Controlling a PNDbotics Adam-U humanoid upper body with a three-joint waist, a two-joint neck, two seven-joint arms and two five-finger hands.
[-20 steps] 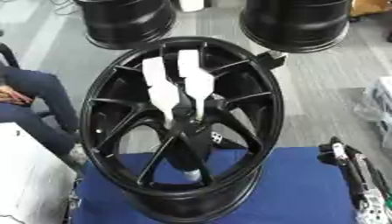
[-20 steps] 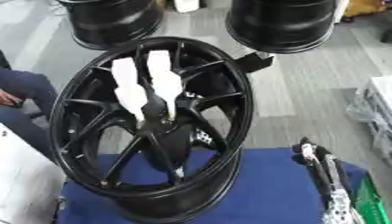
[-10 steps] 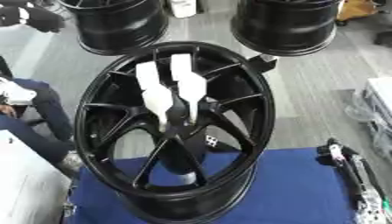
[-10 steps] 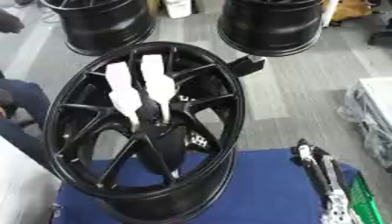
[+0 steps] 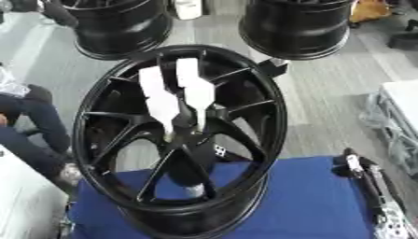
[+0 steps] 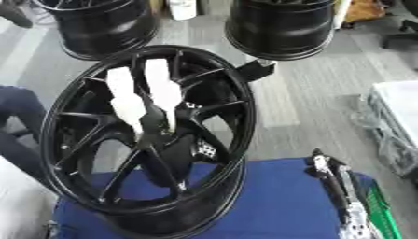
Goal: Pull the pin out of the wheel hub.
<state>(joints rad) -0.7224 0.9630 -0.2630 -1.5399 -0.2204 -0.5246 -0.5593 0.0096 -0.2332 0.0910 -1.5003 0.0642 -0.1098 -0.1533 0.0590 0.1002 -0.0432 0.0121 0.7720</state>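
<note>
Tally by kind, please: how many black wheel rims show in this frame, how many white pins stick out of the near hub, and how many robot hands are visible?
Black wheel rims: 3 (near, far left, far right)
White pins: 2 ()
Robot hands: 2, the right hand, at the lower right, and the left hand, at the upper left
Total: 7

One black spoked wheel (image 5: 176,140) lies face up on one blue cloth (image 5: 318,200). Two white pins (image 5: 176,100), side by side, are set at the one hub (image 5: 192,135). Two further black wheels (image 5: 298,25) stand on the floor behind it. One robot hand (image 6: 339,186) shows at the lower right. One person's leg (image 5: 32,126) shows at the left edge.
</note>
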